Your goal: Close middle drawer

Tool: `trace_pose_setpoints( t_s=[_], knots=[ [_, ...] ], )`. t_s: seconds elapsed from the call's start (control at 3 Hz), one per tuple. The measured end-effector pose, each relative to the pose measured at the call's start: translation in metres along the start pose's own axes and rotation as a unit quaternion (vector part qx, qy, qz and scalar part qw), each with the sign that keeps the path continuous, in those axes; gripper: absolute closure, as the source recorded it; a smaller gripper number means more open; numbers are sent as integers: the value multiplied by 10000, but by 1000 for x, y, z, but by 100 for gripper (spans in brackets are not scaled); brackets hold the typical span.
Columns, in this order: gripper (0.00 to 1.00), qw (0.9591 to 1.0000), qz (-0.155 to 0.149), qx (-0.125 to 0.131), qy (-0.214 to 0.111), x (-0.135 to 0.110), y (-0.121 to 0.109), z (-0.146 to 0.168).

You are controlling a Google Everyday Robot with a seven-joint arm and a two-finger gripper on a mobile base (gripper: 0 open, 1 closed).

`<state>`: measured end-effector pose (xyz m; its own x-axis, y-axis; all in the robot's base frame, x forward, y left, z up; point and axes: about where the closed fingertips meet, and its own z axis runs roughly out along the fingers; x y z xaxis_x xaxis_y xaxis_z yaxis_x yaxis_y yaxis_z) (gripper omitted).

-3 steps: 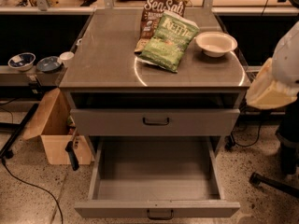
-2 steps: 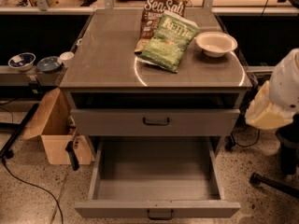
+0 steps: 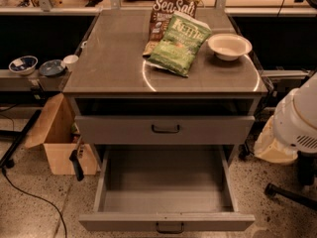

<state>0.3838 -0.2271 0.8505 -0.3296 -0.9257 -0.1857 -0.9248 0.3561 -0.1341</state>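
Middle drawer pulled right out at 6 o'clock, arm standing off at 3 o'clock

The middle drawer point(image 3: 166, 182) is wide open, its grey box bare and its handle point(image 3: 170, 227) at the bottom edge, below the shut top drawer point(image 3: 166, 129). The white arm point(image 3: 297, 118) shows; the claw itself is in view, but I cannot tell whether it is open or closed. As I judge it, a flat push on the front beside the centred handle, straight toward 12 o'clock, should keep the drawer from skewing.

Middle drawer point(image 3: 166, 221) open before cabinet point(image 3: 111, 66); bags point(image 3: 181, 42), bowl point(image 3: 229, 46) on top; arm point(image 3: 299, 118) right; gripper in view.
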Motion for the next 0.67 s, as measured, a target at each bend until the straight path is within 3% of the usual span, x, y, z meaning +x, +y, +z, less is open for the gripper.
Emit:
trace_pose_setpoints(
  t_s=[0.33, 0.67],
  knots=[
    [100, 9997, -30, -124, 188, 6, 14, 33],
    [100, 9981, -71, -385, 478, 15, 47, 79]
  ],
)
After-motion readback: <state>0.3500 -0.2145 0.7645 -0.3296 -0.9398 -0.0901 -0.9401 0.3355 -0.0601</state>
